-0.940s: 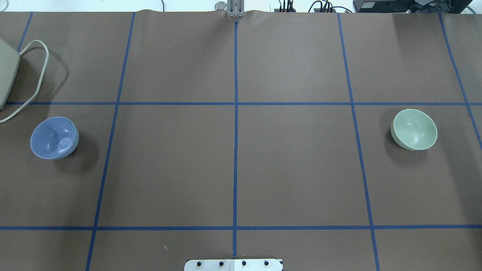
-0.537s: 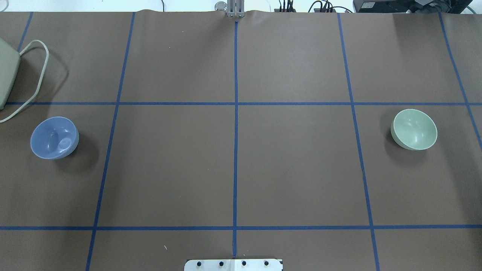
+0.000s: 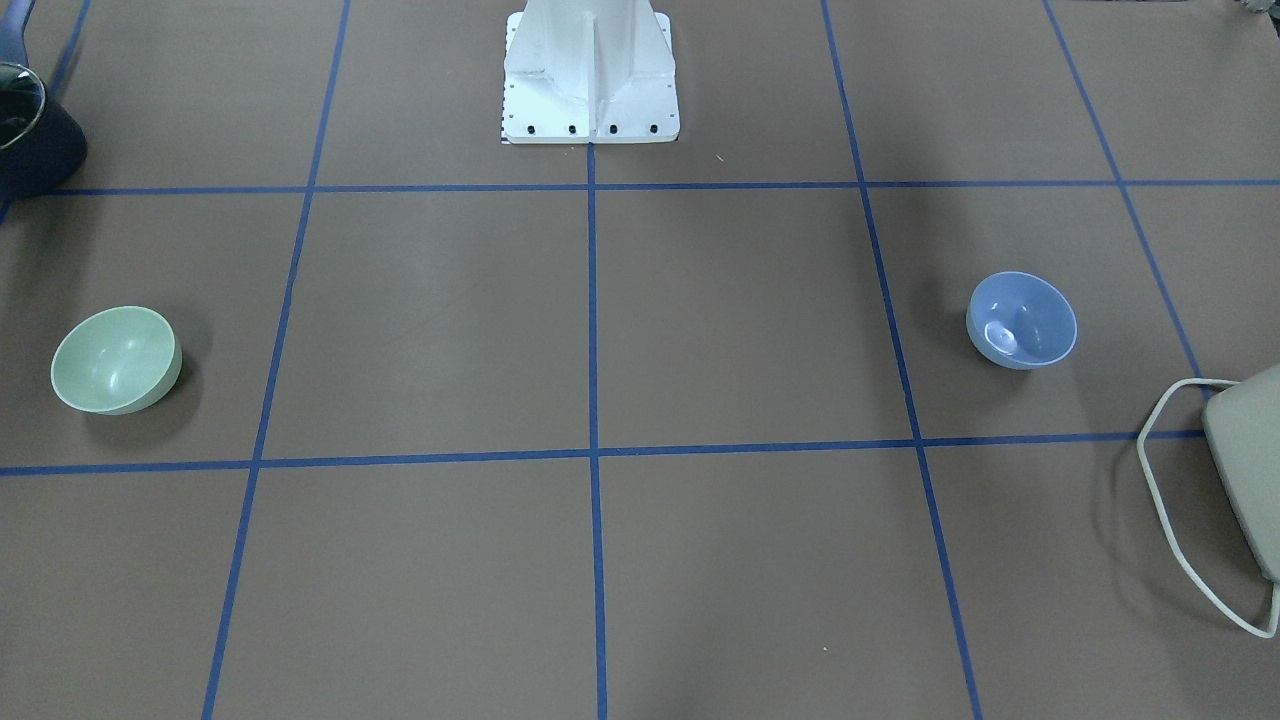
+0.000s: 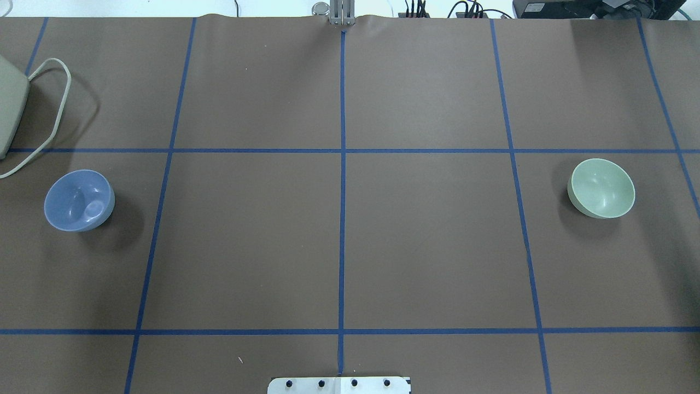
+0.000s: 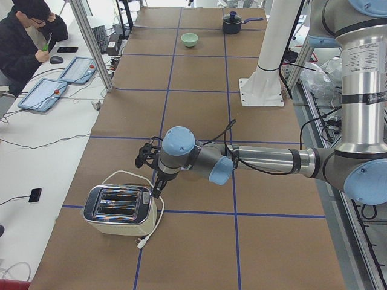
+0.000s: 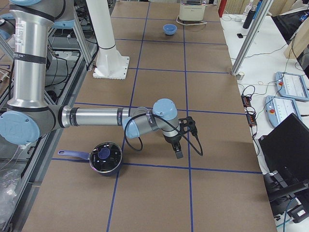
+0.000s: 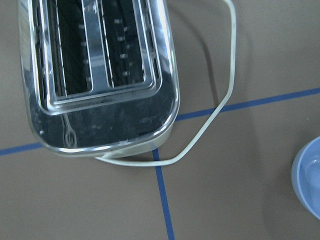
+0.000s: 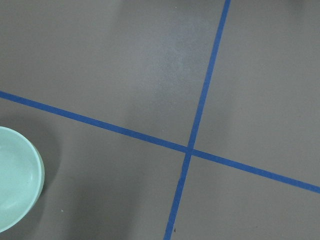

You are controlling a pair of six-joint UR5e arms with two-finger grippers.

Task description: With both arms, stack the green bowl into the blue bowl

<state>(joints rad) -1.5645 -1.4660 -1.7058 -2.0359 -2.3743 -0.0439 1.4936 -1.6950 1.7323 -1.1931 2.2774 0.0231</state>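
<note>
**Bowls unmoved, well apart**

No shift since the earlier overhead frames. Far left: toaster (image 4: 10, 109) at the worktop (image 4: 339, 241) edge, left end effector (image 5: 157, 191) hanging just beside it; open. Next, blue bowl (image 4: 79, 200) upright, near the toaster. Far right: green bowl (image 4: 601, 188) upright. There the right end effector (image 6: 178, 153) hangs low near a dark pot (image 6: 105, 157); open.

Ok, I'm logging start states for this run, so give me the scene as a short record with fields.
green bowl: upright, empty, robot's right side
blue bowl: upright, empty, robot's left side, near the toaster
stacked: not yet, bowls far apart
left gripper: low beside the toaster; open
right gripper: low, near the pot; open
</note>
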